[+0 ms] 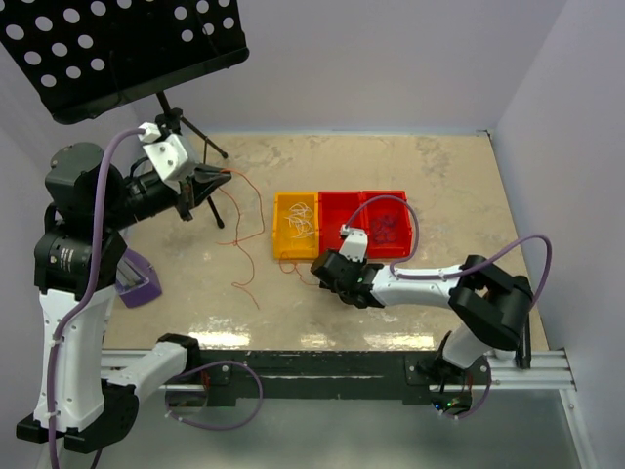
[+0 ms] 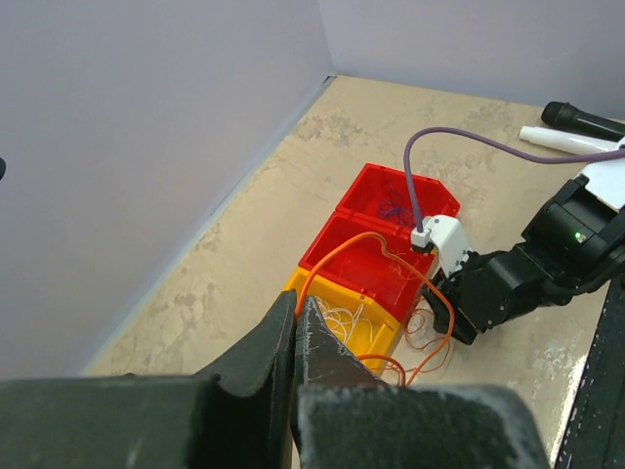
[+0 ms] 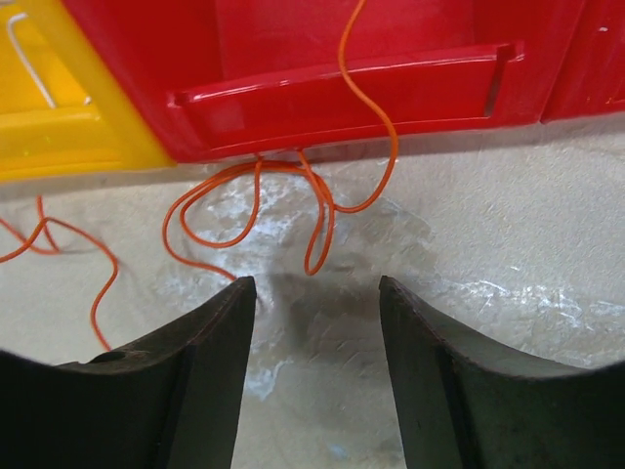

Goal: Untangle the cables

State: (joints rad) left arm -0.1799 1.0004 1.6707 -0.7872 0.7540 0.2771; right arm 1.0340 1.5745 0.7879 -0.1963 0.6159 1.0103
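Your left gripper clenched on orange cable, raised; right gripper released above loops. White, purple apparently in bins - orange tangle left to do.

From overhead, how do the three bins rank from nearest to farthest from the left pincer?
From the left pincer:
1. Yellow bin, left end of the row.
2. Middle red bin, beside it.
3. Right red bin, far end.

Bright, even light; glare on the table, left tool blurred.
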